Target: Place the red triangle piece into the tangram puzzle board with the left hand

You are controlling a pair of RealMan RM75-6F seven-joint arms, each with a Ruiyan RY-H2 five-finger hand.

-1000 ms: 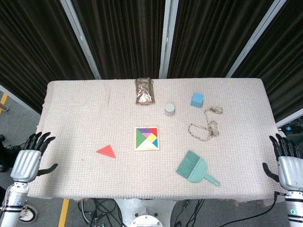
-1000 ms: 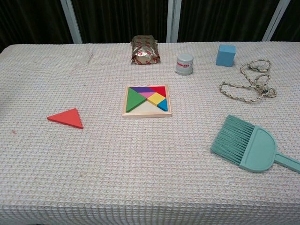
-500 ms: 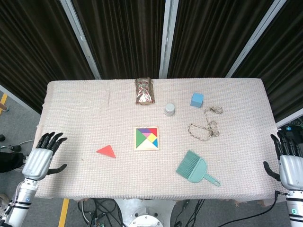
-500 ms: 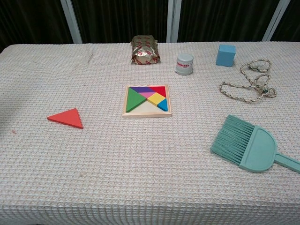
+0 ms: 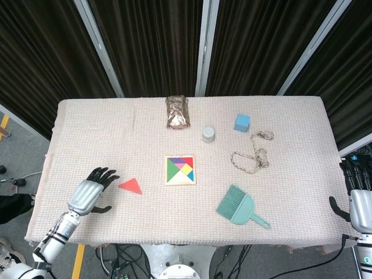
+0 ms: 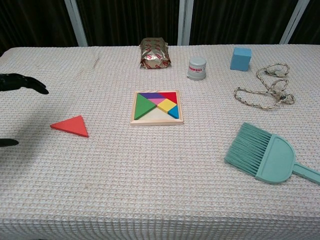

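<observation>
The red triangle piece [image 5: 131,186] [image 6: 71,125] lies flat on the cloth, left of the tangram puzzle board [image 5: 180,170] [image 6: 156,107]. The wooden board holds several coloured pieces and has a bare strip along its near edge. My left hand [image 5: 89,193] hovers open over the table's left part, fingers spread, their tips just left of the triangle and not touching it. In the chest view only dark fingertips [image 6: 20,82] show at the left edge. My right hand [image 5: 359,203] hangs open past the table's right edge.
A foil snack bag [image 5: 178,112], a grey cup [image 5: 208,134], a blue cube [image 5: 242,122] and a coiled rope [image 5: 253,153] lie at the back and right. A teal hand brush [image 5: 240,207] lies right of the board, near the front.
My left hand has swung in from beyond the table's left edge to just beside the red triangle. The right hand has drifted slightly higher.
</observation>
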